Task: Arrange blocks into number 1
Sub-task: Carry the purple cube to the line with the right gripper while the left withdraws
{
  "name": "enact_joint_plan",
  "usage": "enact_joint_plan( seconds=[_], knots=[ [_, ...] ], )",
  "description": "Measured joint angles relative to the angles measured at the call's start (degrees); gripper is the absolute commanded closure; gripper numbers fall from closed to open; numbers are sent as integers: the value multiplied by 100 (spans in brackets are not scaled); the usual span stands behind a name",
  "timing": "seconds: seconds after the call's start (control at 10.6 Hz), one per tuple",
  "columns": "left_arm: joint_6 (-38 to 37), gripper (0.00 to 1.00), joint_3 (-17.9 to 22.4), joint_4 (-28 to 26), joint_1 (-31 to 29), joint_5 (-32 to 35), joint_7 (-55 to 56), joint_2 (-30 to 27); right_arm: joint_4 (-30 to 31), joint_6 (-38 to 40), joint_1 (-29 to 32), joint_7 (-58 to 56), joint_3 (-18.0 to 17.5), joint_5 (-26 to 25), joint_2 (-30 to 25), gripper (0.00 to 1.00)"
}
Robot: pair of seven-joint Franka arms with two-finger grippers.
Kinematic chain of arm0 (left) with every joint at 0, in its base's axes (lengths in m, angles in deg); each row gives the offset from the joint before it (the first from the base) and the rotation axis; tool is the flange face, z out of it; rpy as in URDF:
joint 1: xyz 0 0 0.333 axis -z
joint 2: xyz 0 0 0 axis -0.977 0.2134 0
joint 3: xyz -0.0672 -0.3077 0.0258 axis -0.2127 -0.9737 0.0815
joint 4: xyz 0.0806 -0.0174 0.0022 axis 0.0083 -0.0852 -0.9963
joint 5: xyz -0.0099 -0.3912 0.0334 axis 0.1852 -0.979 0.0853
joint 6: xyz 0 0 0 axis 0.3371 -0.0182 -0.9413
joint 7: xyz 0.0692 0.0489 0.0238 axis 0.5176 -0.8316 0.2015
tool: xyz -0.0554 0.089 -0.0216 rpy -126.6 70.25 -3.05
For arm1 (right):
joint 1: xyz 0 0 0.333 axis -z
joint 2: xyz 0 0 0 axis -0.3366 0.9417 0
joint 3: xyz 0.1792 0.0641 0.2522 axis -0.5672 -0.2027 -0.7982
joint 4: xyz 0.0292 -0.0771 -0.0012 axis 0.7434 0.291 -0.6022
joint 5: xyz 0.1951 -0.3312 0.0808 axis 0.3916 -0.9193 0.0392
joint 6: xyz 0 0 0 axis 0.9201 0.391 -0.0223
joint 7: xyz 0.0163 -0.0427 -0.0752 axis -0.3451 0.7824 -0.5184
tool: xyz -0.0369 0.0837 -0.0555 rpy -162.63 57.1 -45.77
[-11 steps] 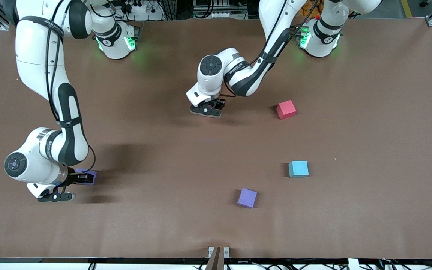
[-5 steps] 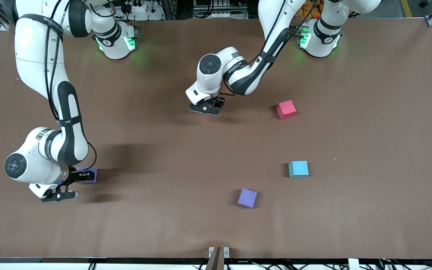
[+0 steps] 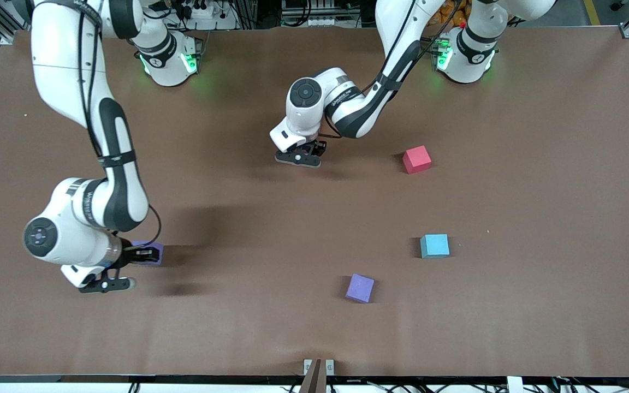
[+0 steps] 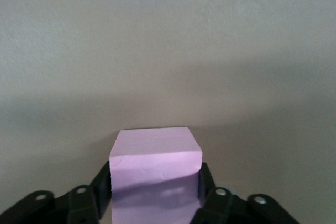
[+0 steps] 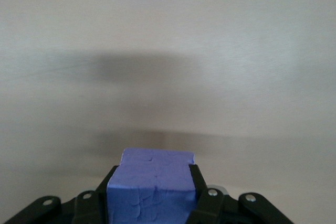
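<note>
A light pink block (image 4: 156, 156) rests on the brown table (image 3: 314, 218) near its middle, toward the robots' side. My left gripper (image 3: 304, 156) stands low around it, open, a finger close against each side of the block. My right gripper (image 3: 141, 255) is shut on a purple block (image 5: 152, 174), which shows past its fingertips (image 3: 154, 252) over the right arm's end of the table. A second purple block (image 3: 360, 287) lies loose on the table, nearer the front camera than the pink one. The other blocks are in view.
A red cube (image 3: 416, 159) sits beside the left gripper, toward the left arm's end. A cyan cube (image 3: 434, 245) lies nearer the front camera, close to the loose purple block. Bare brown table separates the two grippers.
The right gripper closed on the purple block and carried it toward the table's middle. The left gripper settled slightly and its fingers eased off the pink block.
</note>
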Motion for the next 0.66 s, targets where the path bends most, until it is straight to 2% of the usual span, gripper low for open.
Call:
enact_joint_plan(
  seconds=[0.38, 0.66],
  knots=[
    [38, 0, 98, 45, 11, 0, 292, -36, -1, 250, -146, 209, -2, 0, -22, 100],
    [-68, 0, 298, 108, -747, 111, 309, -376, -7, 297, -445, 735, -11, 0, -54, 100]
  ],
)
